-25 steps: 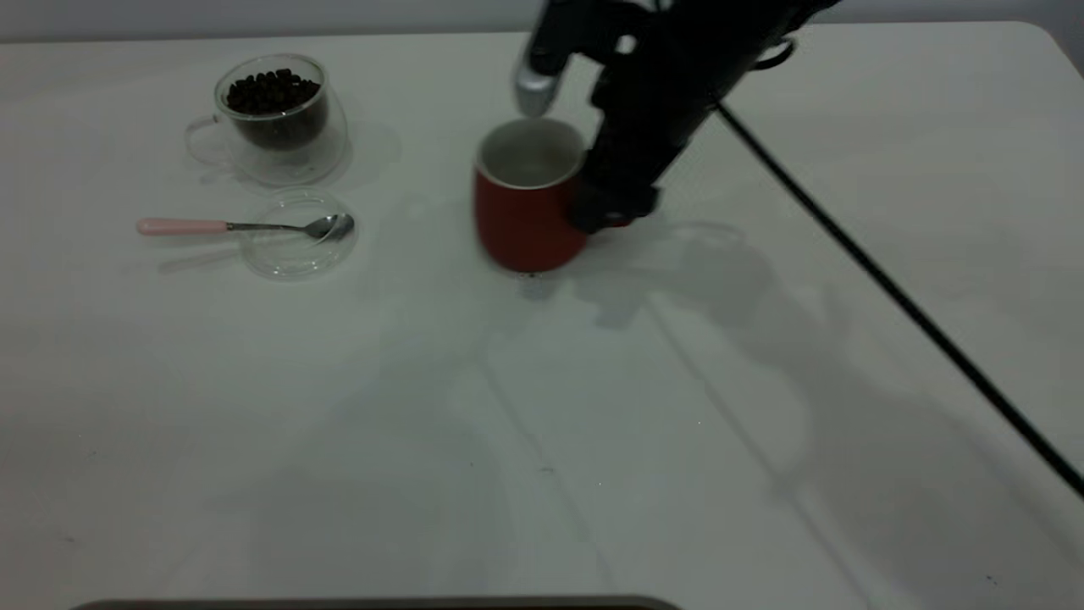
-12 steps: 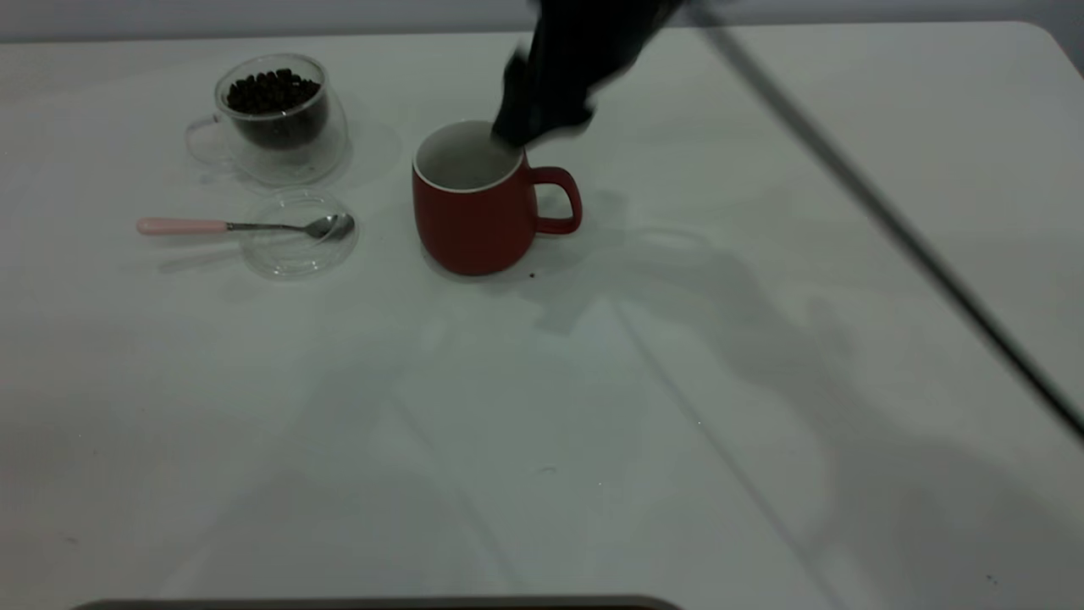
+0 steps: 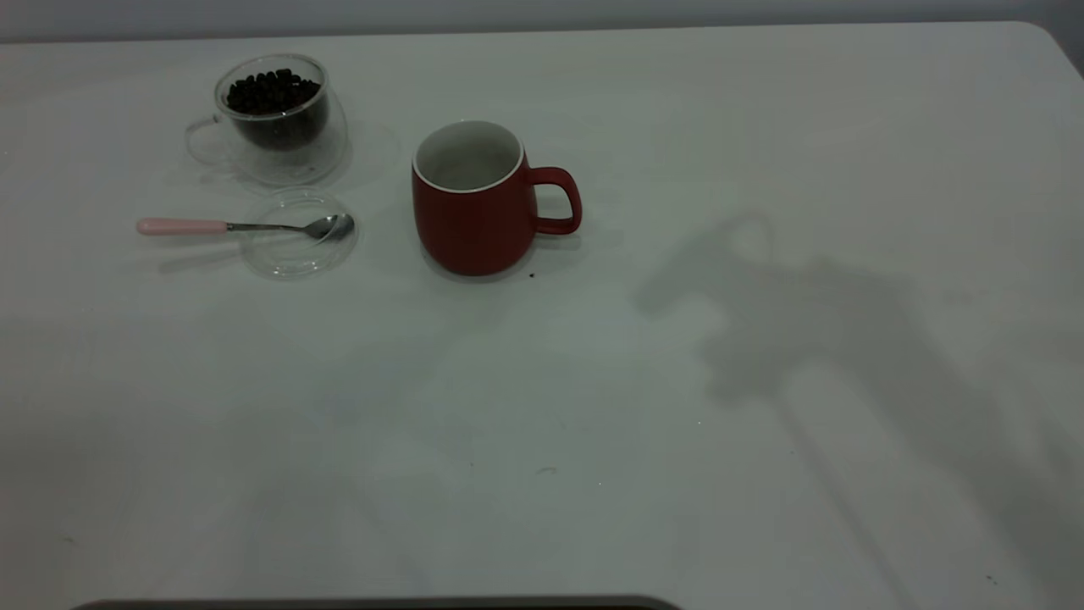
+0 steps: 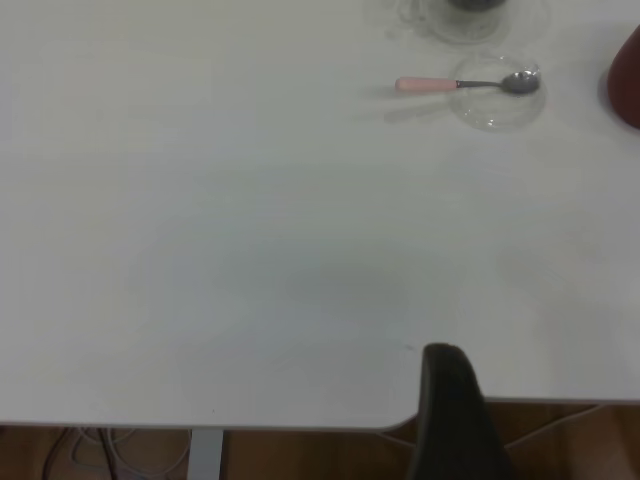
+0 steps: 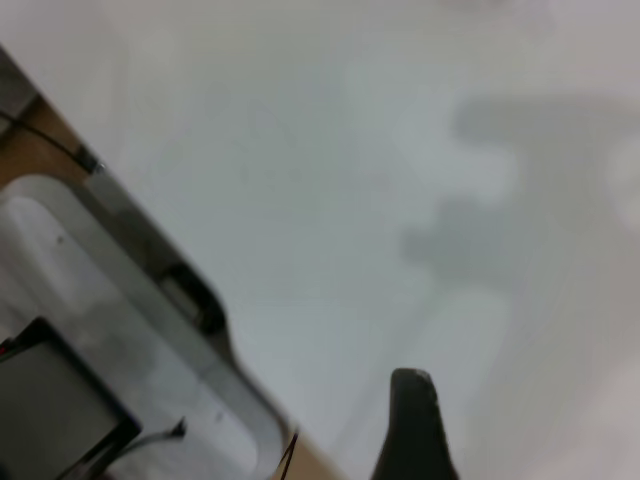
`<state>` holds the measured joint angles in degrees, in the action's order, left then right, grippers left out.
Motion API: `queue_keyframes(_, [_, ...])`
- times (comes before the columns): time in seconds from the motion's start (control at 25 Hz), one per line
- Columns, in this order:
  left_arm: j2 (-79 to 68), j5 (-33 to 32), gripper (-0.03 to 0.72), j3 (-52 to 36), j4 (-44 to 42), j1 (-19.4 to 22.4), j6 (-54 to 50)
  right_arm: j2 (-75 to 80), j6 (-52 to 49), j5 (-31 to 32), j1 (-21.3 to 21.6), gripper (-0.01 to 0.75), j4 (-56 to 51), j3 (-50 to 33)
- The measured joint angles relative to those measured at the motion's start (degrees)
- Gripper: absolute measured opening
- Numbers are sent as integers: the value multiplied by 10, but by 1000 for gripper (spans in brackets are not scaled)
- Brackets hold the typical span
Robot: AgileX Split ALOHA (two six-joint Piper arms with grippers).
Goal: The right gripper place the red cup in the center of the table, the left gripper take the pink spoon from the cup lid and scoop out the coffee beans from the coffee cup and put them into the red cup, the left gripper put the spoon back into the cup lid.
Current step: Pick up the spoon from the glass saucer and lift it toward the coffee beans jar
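The red cup [image 3: 474, 203] stands upright on the table [image 3: 593, 440] near its middle, handle to the right and nothing inside; its edge shows in the left wrist view [image 4: 630, 88]. The coffee cup [image 3: 275, 123] with coffee beans [image 3: 271, 91] stands at the far left. The cup lid [image 3: 296, 237] lies in front of it, with the pink spoon [image 3: 182, 226] resting across it, bowl on the lid. The spoon [image 4: 440, 85] and lid [image 4: 495, 98] also show in the left wrist view. The left gripper [image 4: 452, 410] hangs over the table's edge, far from them. The right gripper [image 5: 415, 430] is over bare table.
Neither arm shows in the exterior view; only a shadow [image 3: 804, 330] falls on the table's right half. A grey frame [image 5: 120, 300] lies beyond the table edge in the right wrist view. A dark speck [image 3: 531, 274] lies by the red cup.
The right arm set the red cup down left of where it held it, let go, and drew back out of the exterior view. The cup now stands alone.
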<state>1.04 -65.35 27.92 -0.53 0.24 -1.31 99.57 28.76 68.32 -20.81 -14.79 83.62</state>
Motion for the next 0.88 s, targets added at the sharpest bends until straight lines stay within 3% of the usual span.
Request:
queue_keyframes(0.4, [0,0,503,0,0,0,0,-234,-141,17,1,596,56,-189])
queue_keyframes(0.88, [0,0,503,0,0,0,0,-507,-154,24,1,596,71,-367])
